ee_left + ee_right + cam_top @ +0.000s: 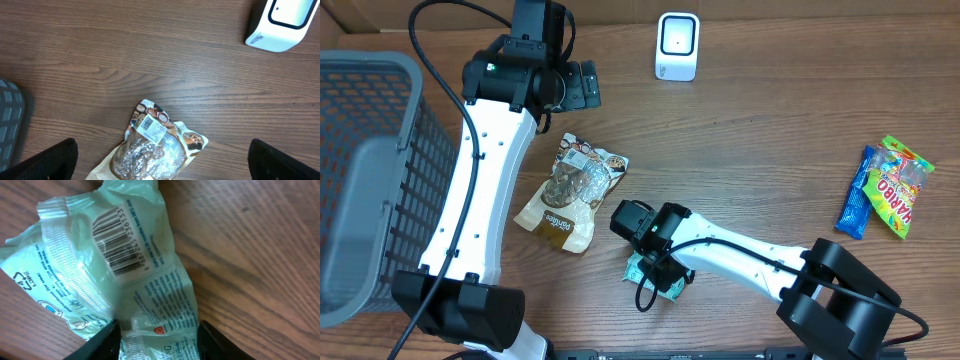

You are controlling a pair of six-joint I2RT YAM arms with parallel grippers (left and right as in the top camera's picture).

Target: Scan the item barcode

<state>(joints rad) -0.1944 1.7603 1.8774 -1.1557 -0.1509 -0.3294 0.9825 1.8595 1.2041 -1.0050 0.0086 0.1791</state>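
Note:
A pale green packet (75, 275) lies crumpled on the wooden table, its barcode (117, 240) facing up in the right wrist view. My right gripper (159, 340) is part open around the packet's near end, one black finger against each side. From overhead the packet (665, 285) peeks out under the right gripper (655, 262). The white scanner (677, 46) stands at the back of the table, also in the left wrist view's top right, scanner (280, 22). My left gripper (582, 85) hangs wide open above a brown snack bag (155, 150), holding nothing.
The brown snack bag (570, 190) lies left of the right gripper. A grey mesh basket (370, 180) stands at the left edge. A Haribo bag (902, 185) and a blue packet (855, 195) lie at the far right.

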